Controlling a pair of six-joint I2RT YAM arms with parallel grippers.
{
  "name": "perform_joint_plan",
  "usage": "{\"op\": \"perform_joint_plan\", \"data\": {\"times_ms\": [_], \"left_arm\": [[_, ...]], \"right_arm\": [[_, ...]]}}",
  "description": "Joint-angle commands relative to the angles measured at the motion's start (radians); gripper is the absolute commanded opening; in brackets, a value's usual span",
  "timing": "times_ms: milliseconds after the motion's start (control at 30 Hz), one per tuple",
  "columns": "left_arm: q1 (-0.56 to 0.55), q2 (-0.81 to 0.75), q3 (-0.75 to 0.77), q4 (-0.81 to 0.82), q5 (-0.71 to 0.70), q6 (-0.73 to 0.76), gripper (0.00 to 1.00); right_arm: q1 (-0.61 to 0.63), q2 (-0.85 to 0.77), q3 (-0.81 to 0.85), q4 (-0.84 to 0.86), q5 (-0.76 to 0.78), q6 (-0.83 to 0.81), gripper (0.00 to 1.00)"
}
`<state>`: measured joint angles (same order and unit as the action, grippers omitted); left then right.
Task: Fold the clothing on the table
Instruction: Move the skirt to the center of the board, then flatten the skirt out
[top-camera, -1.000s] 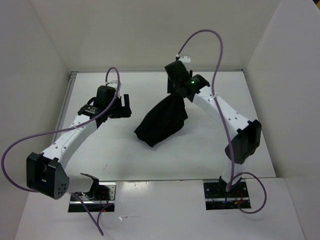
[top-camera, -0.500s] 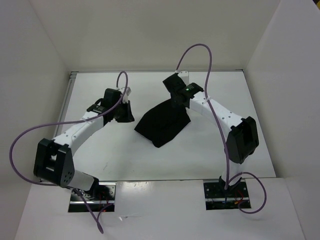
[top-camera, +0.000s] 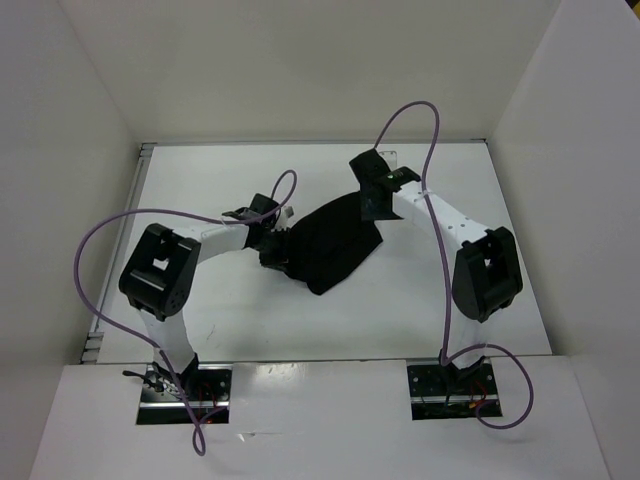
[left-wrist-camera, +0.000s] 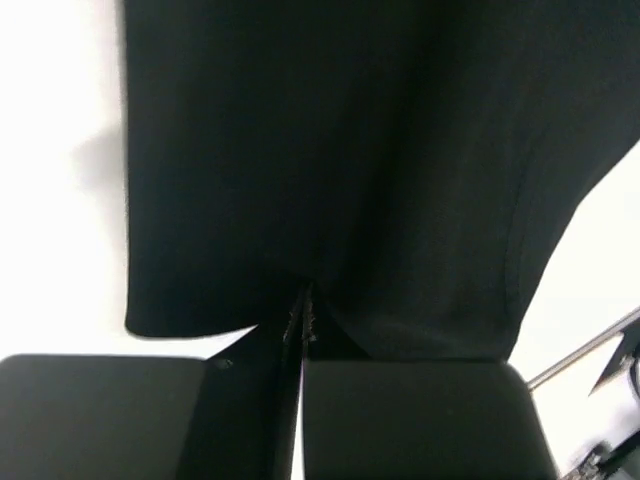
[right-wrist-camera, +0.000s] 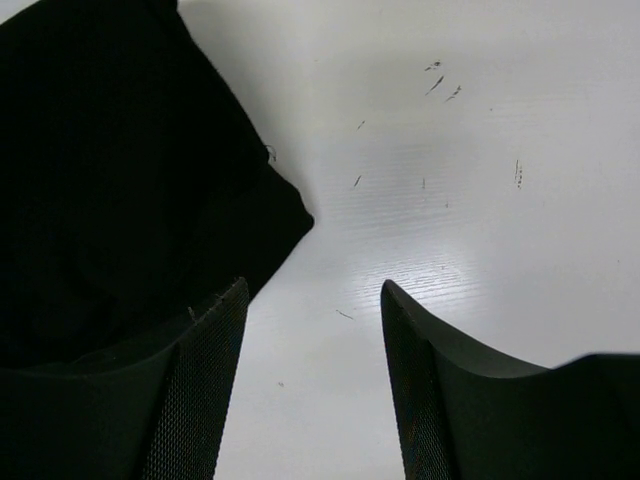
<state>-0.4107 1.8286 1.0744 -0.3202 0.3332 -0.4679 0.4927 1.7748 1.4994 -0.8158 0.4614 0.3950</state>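
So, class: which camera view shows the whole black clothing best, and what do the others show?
The top external view: the clothing shows nearly its whole outline. The left wrist view shows only a close stretch, its hem pinched in the shut left claw. The right wrist view catches one corner beside the open right claw.

Bright, even light; table (left-wrist-camera: 60, 200) washed-out white; clothing (left-wrist-camera: 300, 150) featureless black, soft shadow beside.

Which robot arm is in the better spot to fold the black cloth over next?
Probably the left. The left fingers are shut on the black cloth's edge; the right fingers stand open over the table beside it.
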Motion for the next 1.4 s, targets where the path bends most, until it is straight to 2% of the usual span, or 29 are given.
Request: {"op": "perform_joint_plan", "data": {"times_ms": [0, 67, 200, 367, 667, 1033, 1367], "left_arm": [[-0.002, 0.053, 0.06, 0.009, -0.12, -0.083, 0.0], [0.01, 0.073, 0.084, -0.048, -0.253, -0.121, 0.0], [0.087, 0.051, 0.102, -0.057, -0.35, -0.153, 0.0], [0.141, 0.081, 0.215, -0.071, -0.362, -0.143, 0.0], [0.162, 0.095, 0.262, -0.08, -0.344, -0.123, 0.0], [0.18, 0.046, 0.252, -0.089, -0.326, -0.104, 0.02], [0.181, 0.046, 0.243, -0.089, -0.307, -0.086, 0.03]], "right_arm": [[0.009, -0.054, -0.01, 0.04, -0.007, -0.008, 0.61], [0.009, -0.054, -0.031, 0.04, -0.026, -0.019, 0.61], [0.009, -0.063, -0.08, 0.049, -0.072, -0.019, 0.62], [0.009, -0.097, -0.165, 0.128, -0.17, -0.059, 0.62], [0.0, -0.074, -0.228, 0.314, -0.323, -0.136, 0.42], [-0.009, 0.075, -0.237, 0.391, -0.323, -0.154, 0.36], [-0.019, 0.065, -0.255, 0.4, -0.259, -0.145, 0.36]]}}
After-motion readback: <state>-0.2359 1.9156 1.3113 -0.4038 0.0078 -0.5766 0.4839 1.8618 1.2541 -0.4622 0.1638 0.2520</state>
